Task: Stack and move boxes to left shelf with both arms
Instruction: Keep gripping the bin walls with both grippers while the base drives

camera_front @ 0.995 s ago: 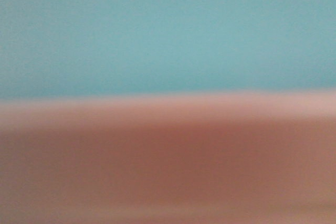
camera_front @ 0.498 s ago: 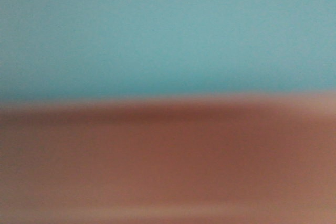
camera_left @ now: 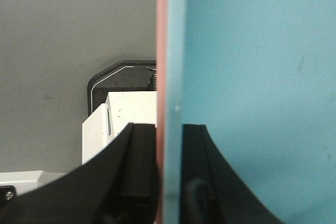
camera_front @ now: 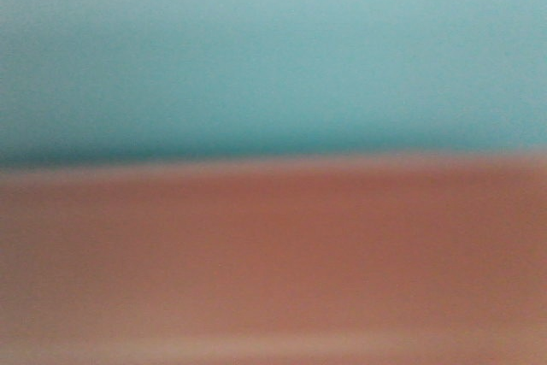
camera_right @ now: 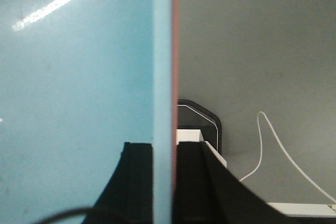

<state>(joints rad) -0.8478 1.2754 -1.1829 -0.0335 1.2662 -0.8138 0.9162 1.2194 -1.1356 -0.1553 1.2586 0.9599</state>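
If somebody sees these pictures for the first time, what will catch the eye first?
The sky-blue tub fills about half of each wrist view, with only a thin edge of the pink tub along its outer side, so they look nested. The left gripper and the right gripper each pinch that doubled wall between black fingers. The front view is a blur, blue above pink.

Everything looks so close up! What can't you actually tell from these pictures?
Front view: all blur; the blue tub and pink tub fill it, hiding the shelf and all else.
Left wrist view: the tub walls pinched in the left gripper block everything rightward.
Right wrist view: the same walls in the right gripper block the left side.
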